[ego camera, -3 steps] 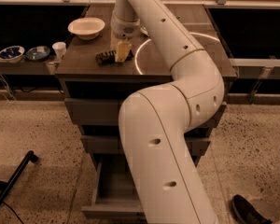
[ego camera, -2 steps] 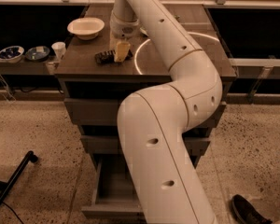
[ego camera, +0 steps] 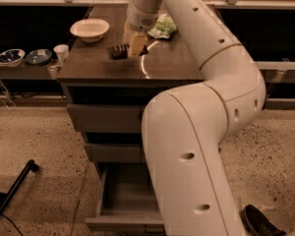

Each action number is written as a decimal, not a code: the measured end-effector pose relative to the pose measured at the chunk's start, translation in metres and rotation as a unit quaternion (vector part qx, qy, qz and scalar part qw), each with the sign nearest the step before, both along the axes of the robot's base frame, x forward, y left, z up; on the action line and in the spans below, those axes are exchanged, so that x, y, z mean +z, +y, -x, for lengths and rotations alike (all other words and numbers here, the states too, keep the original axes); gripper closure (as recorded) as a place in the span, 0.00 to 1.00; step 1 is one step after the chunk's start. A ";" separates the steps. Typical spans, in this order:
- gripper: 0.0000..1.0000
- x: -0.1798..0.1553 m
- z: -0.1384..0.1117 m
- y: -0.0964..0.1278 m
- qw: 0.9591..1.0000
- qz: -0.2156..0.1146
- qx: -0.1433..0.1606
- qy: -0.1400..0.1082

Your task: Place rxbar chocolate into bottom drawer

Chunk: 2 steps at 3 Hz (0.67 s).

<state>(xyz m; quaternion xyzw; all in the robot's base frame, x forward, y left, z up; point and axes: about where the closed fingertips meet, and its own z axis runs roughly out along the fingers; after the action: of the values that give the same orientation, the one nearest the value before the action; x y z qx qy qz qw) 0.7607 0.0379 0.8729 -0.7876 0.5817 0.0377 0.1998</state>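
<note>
"While the gripper (ego camera: 136, 45) sat low over the worktop (ego camera: 172, 65), a little left of its middle, where was the snack bar (ego camera: 118, 51)?"

"Held in its fingers, lifted off the worktop, on the side toward the bowl (ego camera: 90, 29) at the back corner. The gripper was closed on the bar."

"What could have gone wrong?"

"A poor grip might have shoved the bar toward the front edge, or dropped it short of the bottom drawer (ego camera: 123, 223), which stood pulled out below. The arm (ego camera: 187, 146) bulked in front of that drawer, so the way down looked tight."
</note>
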 end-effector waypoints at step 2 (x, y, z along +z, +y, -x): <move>1.00 0.107 0.063 -0.024 0.991 -0.070 -0.074 -0.081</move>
<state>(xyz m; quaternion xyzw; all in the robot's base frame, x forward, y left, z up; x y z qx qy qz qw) 0.6978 0.0139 0.9803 -0.7266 0.6165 -0.0007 0.3032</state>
